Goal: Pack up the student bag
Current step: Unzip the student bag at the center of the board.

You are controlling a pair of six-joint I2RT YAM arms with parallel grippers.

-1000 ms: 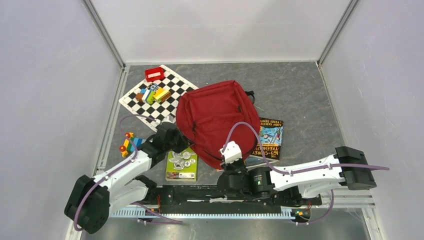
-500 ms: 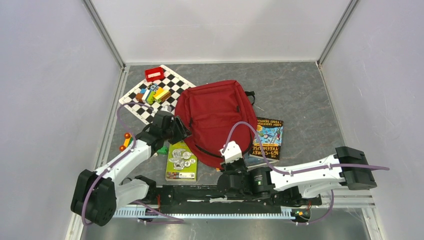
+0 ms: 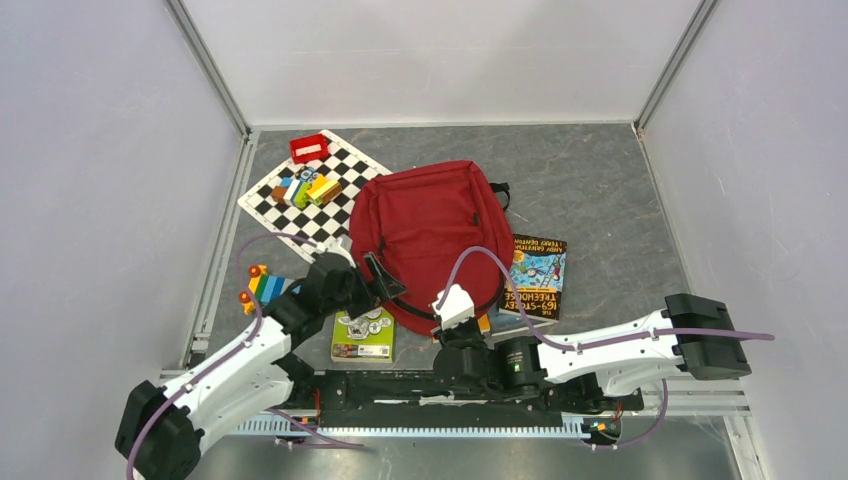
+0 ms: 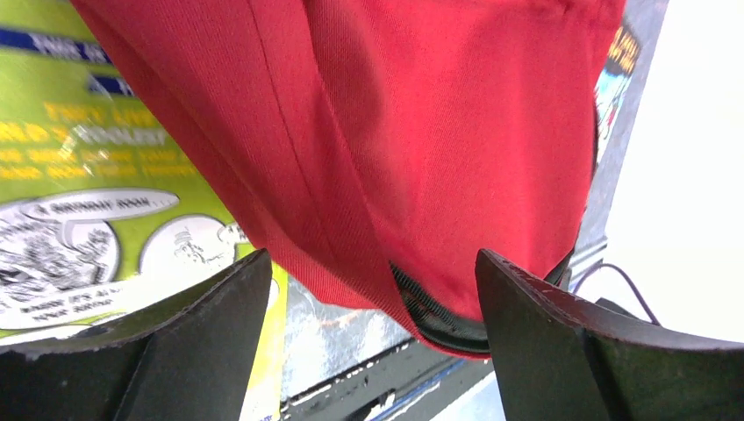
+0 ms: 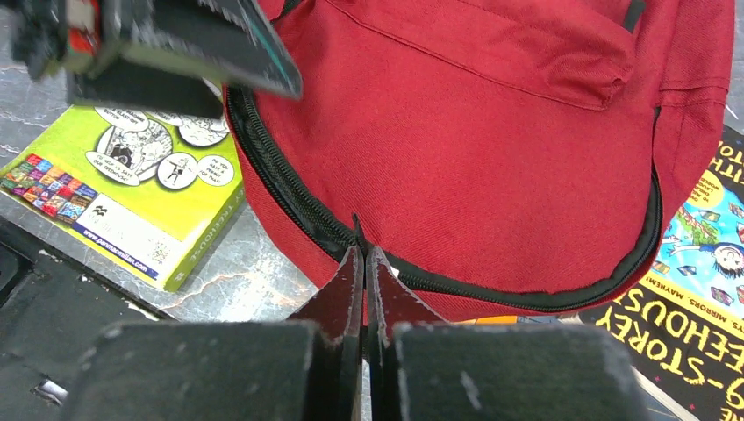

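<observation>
My right gripper (image 5: 364,254): fingers pressed flat together, a small black zip tab (image 5: 355,226) pinched at the tips. My left gripper (image 4: 373,267): spread wide, holding nothing, red cloth between the fingers. The bag (image 5: 491,132) lies directly ahead of both; its zip (image 5: 281,189) looks closed. Green book (image 5: 132,184) sits left of my right fingers, dark book (image 5: 702,272) to their right, both outside. Judgement: nothing packed; opening comes first.
</observation>
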